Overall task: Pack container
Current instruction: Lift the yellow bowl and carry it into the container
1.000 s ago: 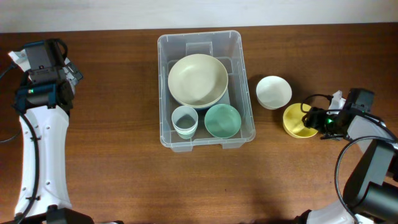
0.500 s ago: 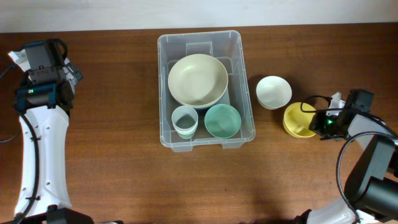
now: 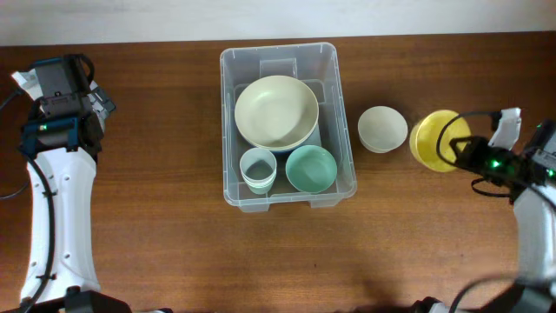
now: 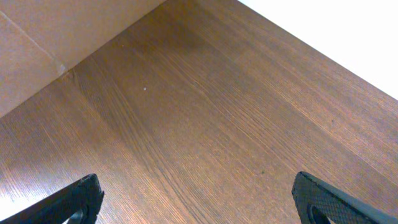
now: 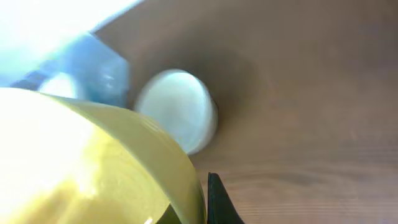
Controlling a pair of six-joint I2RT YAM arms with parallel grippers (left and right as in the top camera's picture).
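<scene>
Dark brown wood of the table [image 3: 156, 252] fills the overhead view, with a pale strip of wall [image 3: 130, 17] along the top edge. At the middle of the frame stands the container [image 3: 228, 130], a clear plastic tub, upright and open on top. Inside it I see three things. A big cream bowl [image 3: 276, 113] takes the upper part, a small pale cup [image 3: 258, 168] is in the lower left corner, and a green bowl [image 3: 311, 168] is in the lower right corner, just beside the cup.

Right of the container, near its wall but apart from it, a white bowl [image 3: 382, 129] sits on the table. Further right is a yellow bowl [image 3: 433, 137], just beside the white one; I cannot tell if they touch. The right gripper [image 3: 459, 149] reaches in from the right edge of the frame and has hold of the yellow bowl at its right side. In the right wrist view this bowl fills the lower left. One dark finger [image 5: 216, 202] lies against the outside of its wall, and the other finger's tip shows inside the bowl, so the jaws are closed on the wall.

The left arm [image 3: 52, 191] stands along the left edge of the overhead frame, well apart from the container. In the left wrist view, the left gripper [image 4: 199, 200] has its jaws spread wide. The two fingertips [image 4: 81, 198] sit in the lower corners of the frame with only bare wood between them.
</scene>
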